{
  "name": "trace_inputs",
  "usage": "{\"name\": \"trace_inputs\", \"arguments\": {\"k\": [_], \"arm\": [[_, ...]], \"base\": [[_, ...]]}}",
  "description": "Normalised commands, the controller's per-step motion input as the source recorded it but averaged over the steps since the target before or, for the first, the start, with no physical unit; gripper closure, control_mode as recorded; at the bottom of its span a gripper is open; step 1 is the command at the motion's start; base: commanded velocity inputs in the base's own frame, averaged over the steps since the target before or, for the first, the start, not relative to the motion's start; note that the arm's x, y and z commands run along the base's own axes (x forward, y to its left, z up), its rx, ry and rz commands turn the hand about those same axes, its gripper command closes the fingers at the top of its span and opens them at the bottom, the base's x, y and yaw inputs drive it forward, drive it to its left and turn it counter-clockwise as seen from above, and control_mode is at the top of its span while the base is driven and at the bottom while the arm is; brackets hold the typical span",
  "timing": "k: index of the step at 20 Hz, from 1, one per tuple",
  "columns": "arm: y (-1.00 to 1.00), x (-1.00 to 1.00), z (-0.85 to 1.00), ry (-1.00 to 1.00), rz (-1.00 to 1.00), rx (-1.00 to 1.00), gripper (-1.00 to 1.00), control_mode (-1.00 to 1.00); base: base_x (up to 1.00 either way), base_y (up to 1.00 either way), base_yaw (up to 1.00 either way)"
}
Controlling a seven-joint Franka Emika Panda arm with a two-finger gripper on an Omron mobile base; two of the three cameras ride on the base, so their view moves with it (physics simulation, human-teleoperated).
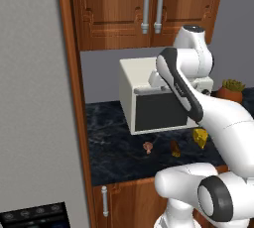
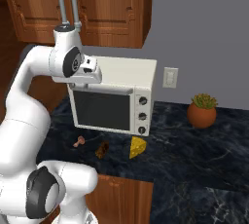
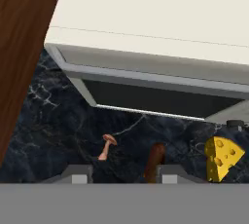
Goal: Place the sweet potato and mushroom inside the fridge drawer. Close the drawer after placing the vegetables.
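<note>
My claw (image 3: pixel 118 173) hangs half open in front of the oven (image 3: pixel 160 33), holding nothing. In front of the oven's door lie the mushroom (image 3: pixel 106 146), then the potato (image 3: pixel 154 161), then cheese (image 3: pixel 221 157).

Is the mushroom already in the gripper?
No, the mushroom lies on the dark counter in front of the toaster oven, beside the sweet potato.

mushroom (image 1: pixel 148 146) left of sweet potato (image 1: pixel 174 147) | cheese wedge (image 1: pixel 200 137) right | toaster oven (image 1: pixel 149 98) behind
</note>
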Motion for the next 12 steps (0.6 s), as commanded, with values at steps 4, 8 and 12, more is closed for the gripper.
{"name": "trace_inputs", "arguments": {"k": [4, 8, 12], "arm": [[0.04, -0.52, -0.17, -0.09, -0.02, -0.01, -1.0, -1.0], [-0.09, -0.87, -0.88, -0.09, -0.14, 0.14, -1.0, -1.0], [-0.36, -0.36, -1.0, 0.14, -0.26, 0.24, -1.0, -1.0]], "base": [[0.0, 0.0, 0.0], [0.0, 0.0, 0.0], [0.0, 0.0, 0.0]]}}
